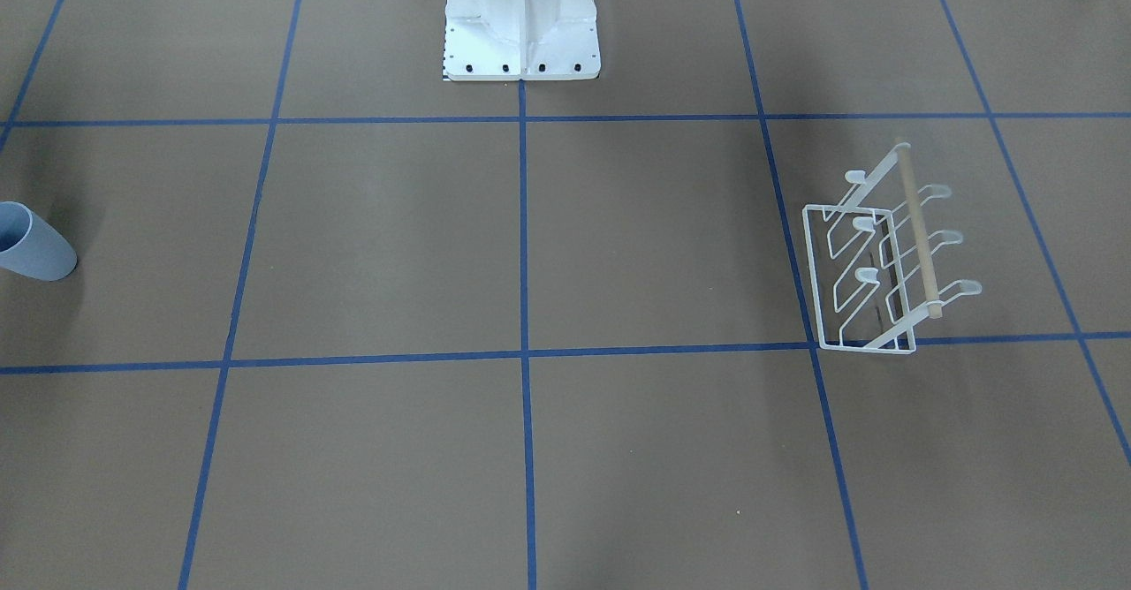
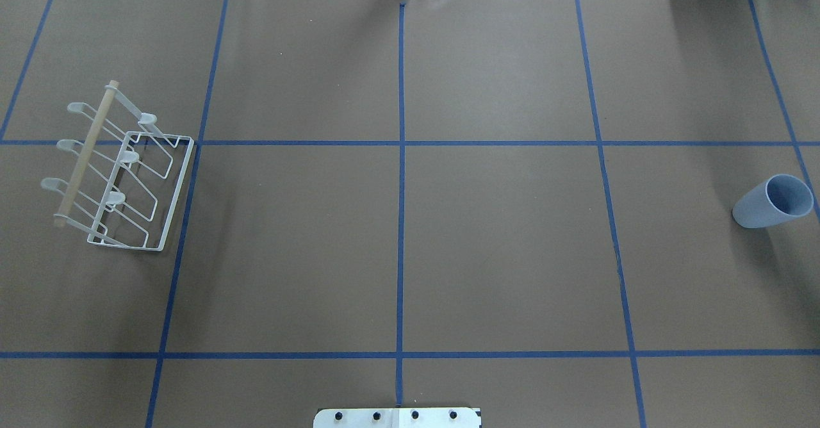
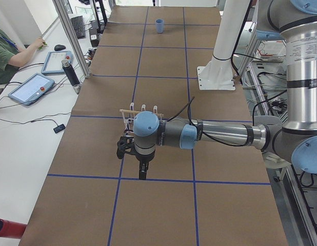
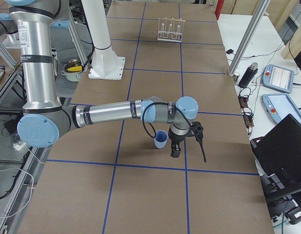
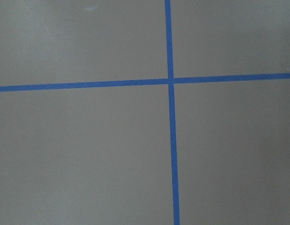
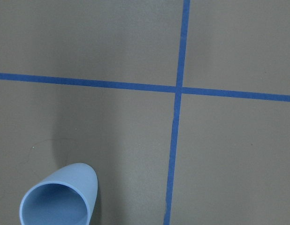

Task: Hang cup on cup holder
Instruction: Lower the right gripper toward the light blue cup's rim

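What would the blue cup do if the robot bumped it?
The cup stands upright on its narrower end, so it would probably tip easily. Round and tapered, it would likely roll in a curve. It looks smooth and handleless, so maybe slippery.

Brown worktop [image 2: 500,255] gridded in blue tape [image 2: 400,223]; off its edge, green-shirted operator [image 3: 7,48], touchscreen pendant [image 3: 29,88], black laptop [image 4: 282,151].

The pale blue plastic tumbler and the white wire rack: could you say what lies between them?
Between tumbler and rack, only brown table crossed by blue tape lines, per the overhead view.
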`<state>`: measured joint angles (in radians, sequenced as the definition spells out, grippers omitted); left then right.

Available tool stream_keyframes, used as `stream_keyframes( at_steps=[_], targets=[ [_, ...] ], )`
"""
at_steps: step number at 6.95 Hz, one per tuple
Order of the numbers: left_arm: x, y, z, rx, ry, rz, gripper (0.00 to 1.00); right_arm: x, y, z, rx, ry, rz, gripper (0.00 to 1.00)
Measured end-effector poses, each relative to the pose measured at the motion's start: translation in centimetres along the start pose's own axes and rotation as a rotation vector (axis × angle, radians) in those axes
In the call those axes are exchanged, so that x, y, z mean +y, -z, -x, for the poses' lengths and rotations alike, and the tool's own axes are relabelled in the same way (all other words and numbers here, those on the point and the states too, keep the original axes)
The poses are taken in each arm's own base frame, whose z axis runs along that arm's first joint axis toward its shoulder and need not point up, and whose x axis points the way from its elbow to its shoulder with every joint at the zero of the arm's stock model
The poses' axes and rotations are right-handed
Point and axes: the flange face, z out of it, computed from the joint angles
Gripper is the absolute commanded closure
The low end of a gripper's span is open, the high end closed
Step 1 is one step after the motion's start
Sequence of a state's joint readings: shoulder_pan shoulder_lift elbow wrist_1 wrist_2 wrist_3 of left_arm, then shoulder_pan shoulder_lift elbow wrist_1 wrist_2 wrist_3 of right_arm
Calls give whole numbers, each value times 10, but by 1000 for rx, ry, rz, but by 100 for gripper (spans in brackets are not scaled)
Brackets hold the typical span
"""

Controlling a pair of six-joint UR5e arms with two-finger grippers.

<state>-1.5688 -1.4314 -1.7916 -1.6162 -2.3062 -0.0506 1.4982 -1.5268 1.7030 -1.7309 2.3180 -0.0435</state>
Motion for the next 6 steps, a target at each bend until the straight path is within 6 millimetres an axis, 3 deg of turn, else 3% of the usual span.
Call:
stream_keyframes(
  at_steps=[2,4,6],
  targets=[
    [0,2,-2,4,0,1,2,-8,-1,25,-2,100,-48,0],
    [0,2,-2,4,1,2,2,-7,-42,53,-14,180,0,0],
    [1,1,-2,5,3,5,2,12,-71,53,-26,225,10,0]
  ],
)
